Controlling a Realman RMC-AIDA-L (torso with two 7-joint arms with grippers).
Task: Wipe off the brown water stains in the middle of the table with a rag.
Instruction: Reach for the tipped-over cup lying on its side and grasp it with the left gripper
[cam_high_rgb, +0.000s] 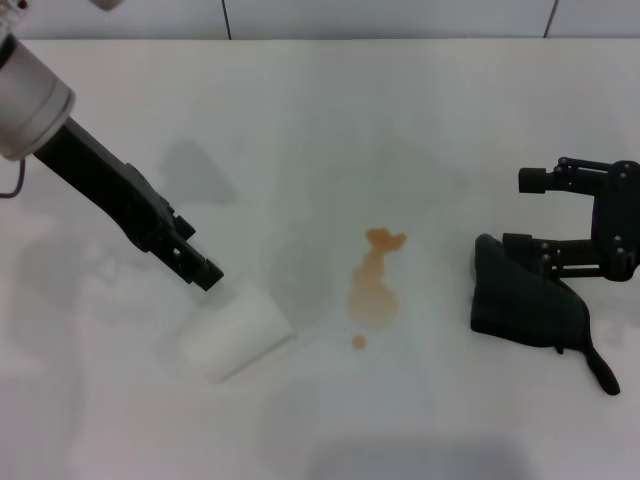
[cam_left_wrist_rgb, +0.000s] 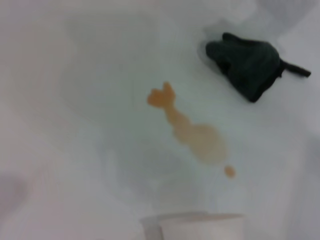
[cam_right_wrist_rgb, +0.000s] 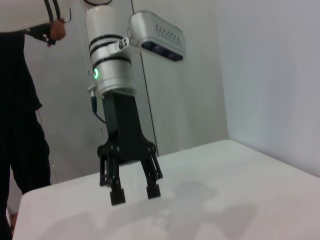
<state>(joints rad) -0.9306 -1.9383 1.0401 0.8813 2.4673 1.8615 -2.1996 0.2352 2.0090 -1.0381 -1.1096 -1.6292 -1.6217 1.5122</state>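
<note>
The brown water stains (cam_high_rgb: 372, 285) lie as an irregular chain in the middle of the white table (cam_high_rgb: 300, 120), with one tiny droplet (cam_high_rgb: 358, 342) nearest me. They also show in the left wrist view (cam_left_wrist_rgb: 195, 136). The dark rag (cam_high_rgb: 525, 300) lies at the right with its thin tail (cam_high_rgb: 600, 375) trailing toward me; it also shows in the left wrist view (cam_left_wrist_rgb: 247, 62). My right gripper (cam_high_rgb: 520, 212) is open at the rag's far edge, its lower finger above the cloth. My left gripper (cam_high_rgb: 200, 268) is open and empty at the left, seen from the right wrist view (cam_right_wrist_rgb: 135, 194).
A white cup (cam_high_rgb: 235, 335) lies on its side just below the left gripper, left of the stains; its rim shows in the left wrist view (cam_left_wrist_rgb: 200, 227). A person in dark clothes (cam_right_wrist_rgb: 20, 125) stands beyond the table's left end.
</note>
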